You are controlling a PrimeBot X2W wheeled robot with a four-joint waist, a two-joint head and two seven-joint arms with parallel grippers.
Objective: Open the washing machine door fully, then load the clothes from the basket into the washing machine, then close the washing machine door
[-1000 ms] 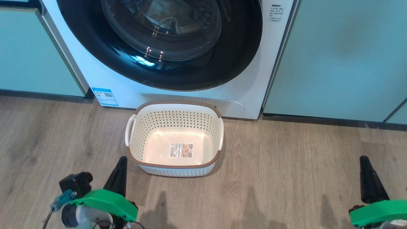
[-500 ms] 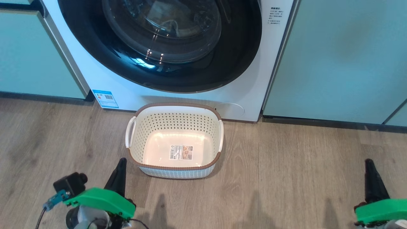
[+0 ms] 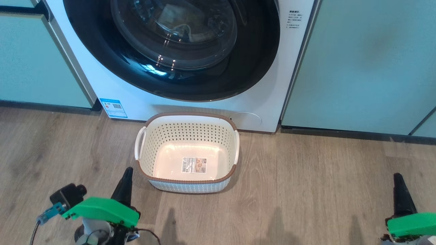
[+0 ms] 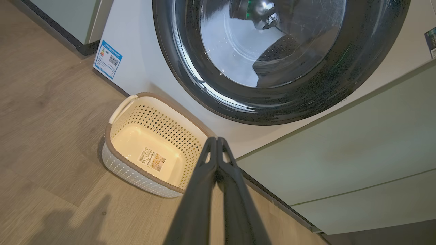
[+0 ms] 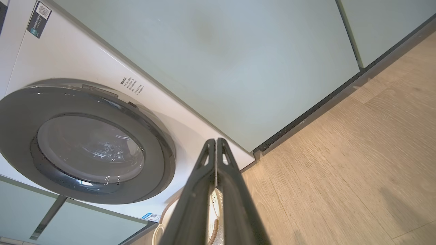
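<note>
The left gripper [image 4: 215, 141] has its fingers [image 4: 201, 197] pressed together, with nothing between them and nothing touched. It hangs over the floor [image 3: 306, 190], just beside the near left corner of the basket [image 3: 190, 131]. The right gripper [image 5: 216, 141] is likewise pressed together and empty, well to the right of the basket.

The basket stands upright on the floor, directly before the washing machine [image 3: 136, 102]. Its bottom label [image 3: 194, 164] is bare and no clothes lie in it.

The door [image 3: 102, 64] lies flush against the machine front. A pale shape shows behind the glass bowl [image 3: 173, 37]. Whether it is the clothes cannot be told.

Handling, as a judgement:
- **Door:** It is rigid, fairly heavy and glossy, so fingers would slip on its face. Take hold at the outer rim. No handle recess can be made out.
- **Clothes:** They are soft and light and are best pinched at a bunched fold.
- **Progress:** With the basket empty and the door flush, the task appears at or near its end.
</note>
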